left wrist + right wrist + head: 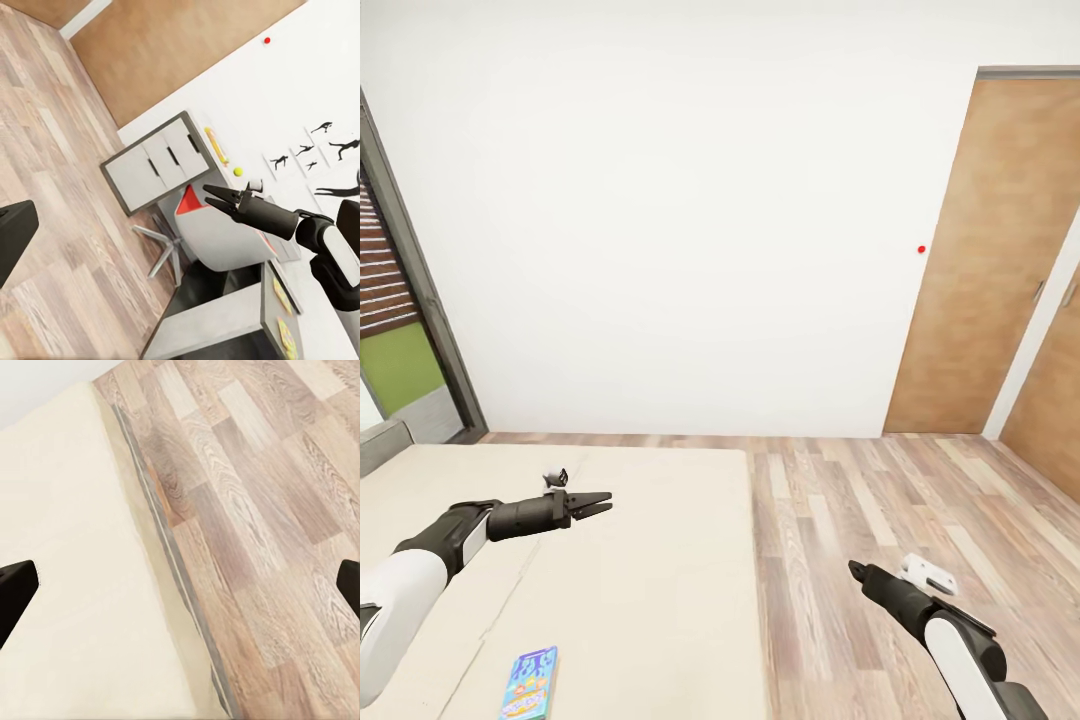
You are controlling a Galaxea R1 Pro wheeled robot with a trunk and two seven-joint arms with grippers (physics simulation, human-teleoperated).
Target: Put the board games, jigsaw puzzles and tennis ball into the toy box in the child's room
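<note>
A small teal-blue board game (530,682) lies flat on the cream bed (640,560), near its front edge. My left gripper (596,504) hovers open over the middle of the bed, well beyond that box; one of its fingers (11,234) shows in the left wrist view. My right gripper (857,572) (211,196) (180,585) is open and empty above the wood floor beside the bed. Across the room, the table (161,161) carries a long yellow-red board game (216,145) and the tennis ball (238,171). Two jigsaw puzzles (281,294) (287,339) lie on its dark-grey section.
A red-and-white chair (214,232) stands at the table. A wooden door (985,250) and a second wooden panel (1050,390) fill the right wall. A dark-framed window (400,330) is at the left. Wood floor (880,520) runs between bed and doors.
</note>
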